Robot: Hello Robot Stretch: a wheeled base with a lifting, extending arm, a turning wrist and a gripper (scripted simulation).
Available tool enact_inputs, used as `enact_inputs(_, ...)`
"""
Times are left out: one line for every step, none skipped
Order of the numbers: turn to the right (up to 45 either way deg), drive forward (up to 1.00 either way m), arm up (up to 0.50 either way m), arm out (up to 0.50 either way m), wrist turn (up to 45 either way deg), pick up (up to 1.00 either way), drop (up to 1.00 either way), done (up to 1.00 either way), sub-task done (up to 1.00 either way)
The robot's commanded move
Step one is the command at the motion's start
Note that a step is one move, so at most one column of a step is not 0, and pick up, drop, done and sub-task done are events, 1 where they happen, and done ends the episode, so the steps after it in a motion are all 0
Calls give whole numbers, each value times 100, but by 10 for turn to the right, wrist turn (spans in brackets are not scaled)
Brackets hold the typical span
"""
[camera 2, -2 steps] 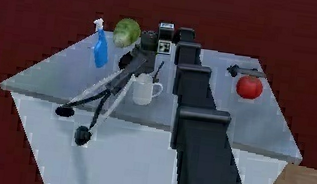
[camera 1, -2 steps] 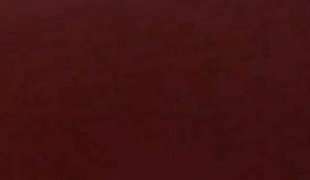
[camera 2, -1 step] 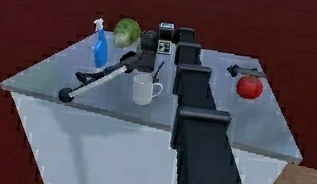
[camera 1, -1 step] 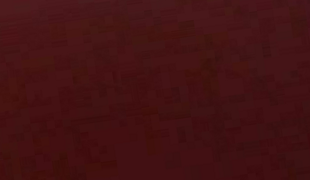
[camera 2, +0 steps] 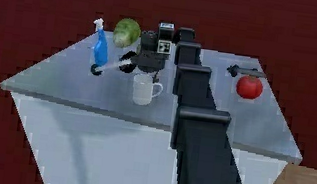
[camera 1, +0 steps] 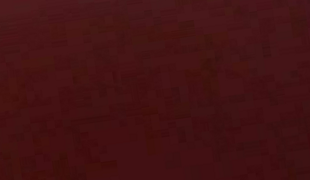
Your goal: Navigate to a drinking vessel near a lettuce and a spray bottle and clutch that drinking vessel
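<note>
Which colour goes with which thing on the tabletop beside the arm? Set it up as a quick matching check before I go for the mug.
Things:
1. spray bottle
2. lettuce
3. mug
4. round fruit

Colours:
a. white
b. red
c. blue
d. green

Pairs: 1-c, 2-d, 3-a, 4-b.

We see a dark red wall (camera 1: pixel 153 88), a grey tabletop (camera 2: pixel 67 84), a blue spray bottle (camera 2: pixel 99 48), a green lettuce (camera 2: pixel 127 30), a white mug (camera 2: pixel 147 91), a red fruit (camera 2: pixel 250 87), and a black arm (camera 2: pixel 201 136) with white, black-marked squares (camera 2: pixel 167 30).
</note>
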Motion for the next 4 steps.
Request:
enact_inputs(0, 0, 0, 0, 450, 0, 0, 0, 0)
enact_inputs(0, 0, -16, 0, 0, 0, 0, 0, 0)
enact_inputs(0, 0, 0, 0, 0, 100, 0, 0, 0)
enact_inputs(0, 0, 10, 0, 0, 0, 0, 0, 0)
